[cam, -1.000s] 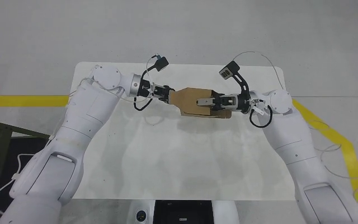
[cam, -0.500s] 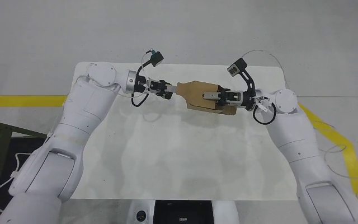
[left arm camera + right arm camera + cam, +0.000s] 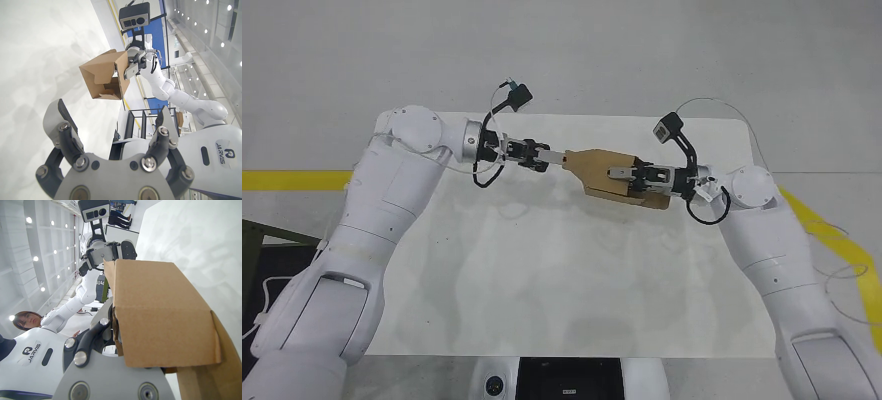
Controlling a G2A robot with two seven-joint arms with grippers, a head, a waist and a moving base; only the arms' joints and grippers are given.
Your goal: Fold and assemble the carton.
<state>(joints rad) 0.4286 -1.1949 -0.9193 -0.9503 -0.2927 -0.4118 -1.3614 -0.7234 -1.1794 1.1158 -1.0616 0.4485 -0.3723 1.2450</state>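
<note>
In the top view the carton (image 3: 614,172) is over the far part of the white counter (image 3: 542,290). The right hand (image 3: 630,175) is pinched on its wall, and the left hand (image 3: 556,160) is just beside its tapered end.

In the left wrist view the left hand (image 3: 112,106) is spread wide, holding nothing. The carton (image 3: 103,79) is ahead and apart, loose flaps facing it, with the right hand (image 3: 131,69) clamped on a side panel.

In the right wrist view the carton (image 3: 160,313) lies against the right hand (image 3: 115,321), which grips its edge. The left hand (image 3: 117,255) is just past the far end.
</note>
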